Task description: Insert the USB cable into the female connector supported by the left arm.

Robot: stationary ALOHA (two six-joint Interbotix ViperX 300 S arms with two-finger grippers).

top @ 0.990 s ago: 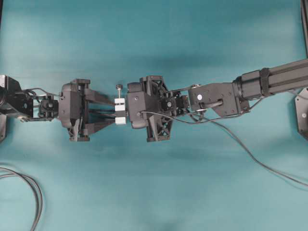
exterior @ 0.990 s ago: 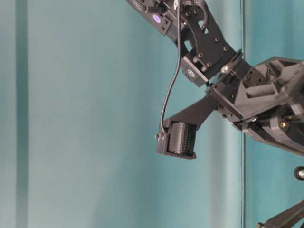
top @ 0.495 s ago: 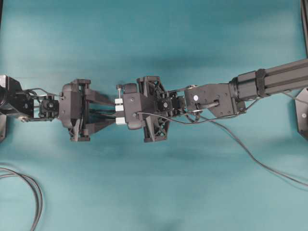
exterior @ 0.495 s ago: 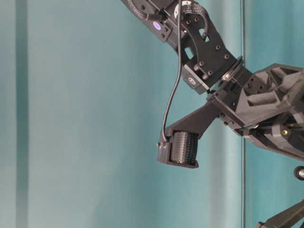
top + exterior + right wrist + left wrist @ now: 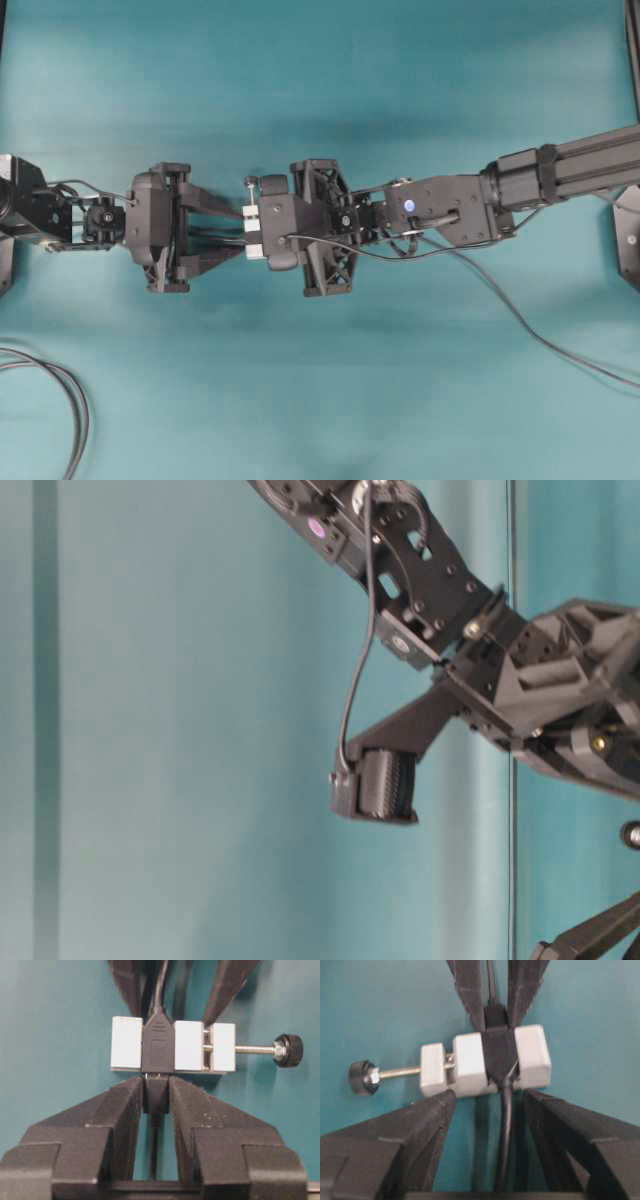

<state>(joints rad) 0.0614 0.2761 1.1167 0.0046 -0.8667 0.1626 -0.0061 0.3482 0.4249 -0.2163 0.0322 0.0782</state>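
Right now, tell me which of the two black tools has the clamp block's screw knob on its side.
Neither: the black screw knob juts sideways from the white clamp block, across both tools' line.

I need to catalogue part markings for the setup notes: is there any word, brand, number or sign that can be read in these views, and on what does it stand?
No readable text in any view.
Female connector: white blocks and black band show no legible printing, only faint raised ridges.
USB cable: the plug shows no marking.
Right arm: a small blue-white dot, no letters.
Left gripper and right gripper: plain black, no labels.
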